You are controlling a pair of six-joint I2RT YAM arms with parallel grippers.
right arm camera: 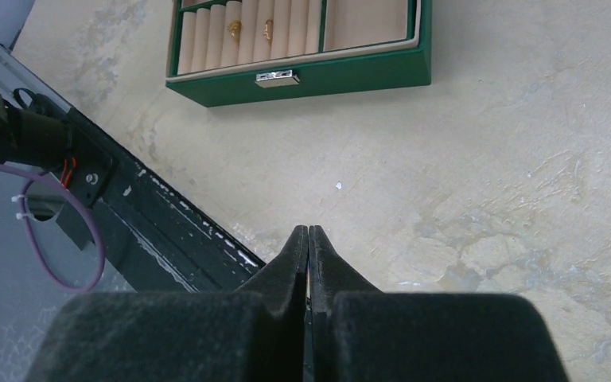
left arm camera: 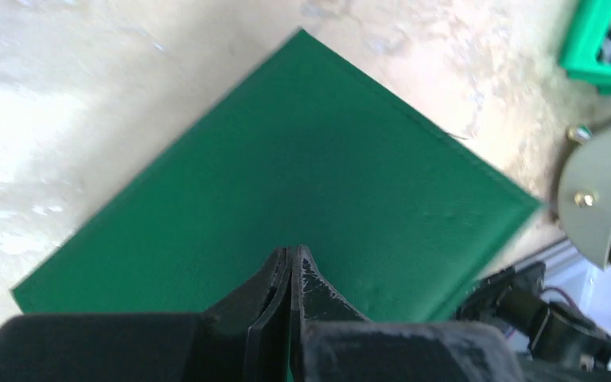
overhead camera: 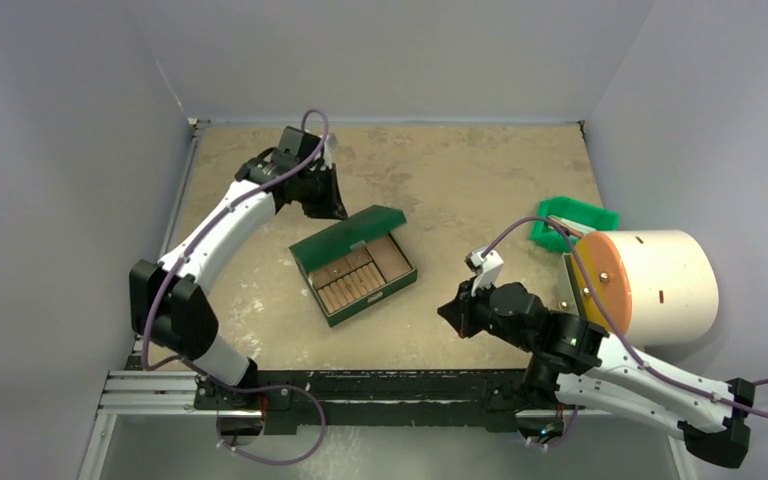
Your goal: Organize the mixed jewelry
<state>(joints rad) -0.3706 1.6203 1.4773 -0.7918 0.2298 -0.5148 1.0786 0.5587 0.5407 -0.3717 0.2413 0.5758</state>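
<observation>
Matt and faintly grained, the lid of the green box opens on a soft, cloth-like tan lining and a shiny metal clasp. Two small pieces of jewelry glint like yellowish metal. The table looks mottled, scuffed beige; the right gripper is matt black.

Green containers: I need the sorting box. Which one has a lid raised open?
The dark green box at mid-table, tan compartments inside; the brighter green bin at the right edge shows no lid.
</observation>
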